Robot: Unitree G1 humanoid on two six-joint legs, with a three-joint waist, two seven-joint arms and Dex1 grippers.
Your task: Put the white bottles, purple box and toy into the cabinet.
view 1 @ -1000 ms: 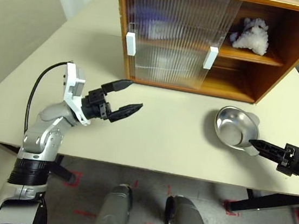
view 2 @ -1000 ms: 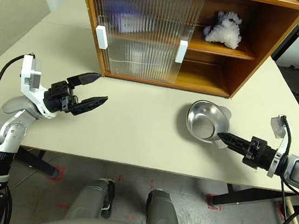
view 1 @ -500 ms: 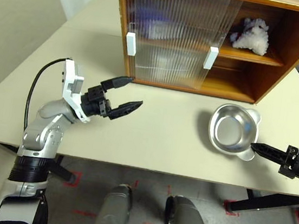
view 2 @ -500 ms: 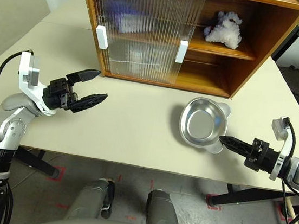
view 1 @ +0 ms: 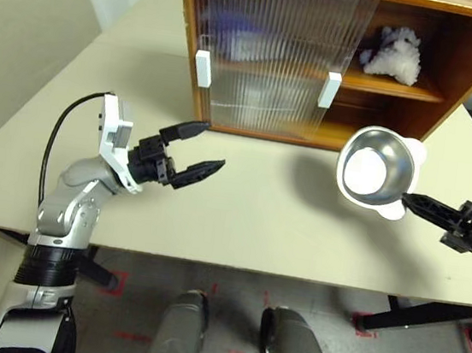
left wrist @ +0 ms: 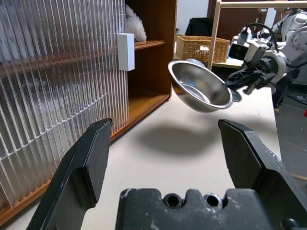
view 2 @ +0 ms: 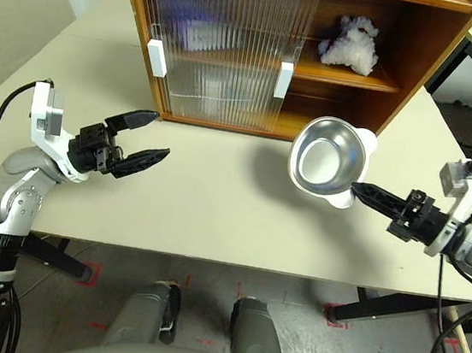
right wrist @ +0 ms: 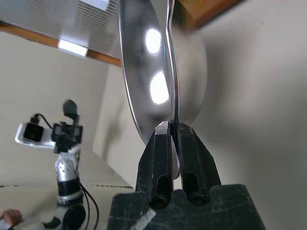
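Toy (view 1: 392,54) sits on the cabinet (view 1: 470,59) shelf; right gripper (view 2: 362,190) pinches an empty metal bowl (view 2: 328,158), left gripper (view 1: 198,149) spread wide.

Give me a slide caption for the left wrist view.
Right gripper lifts a metal bowl beside the cabinet.

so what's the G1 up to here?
The right gripper is shut on the rim of a metal bowl, holding it in the air above the table in front of the cabinet. The left gripper hovers open and empty. The toy sits on the cabinet's middle shelf.
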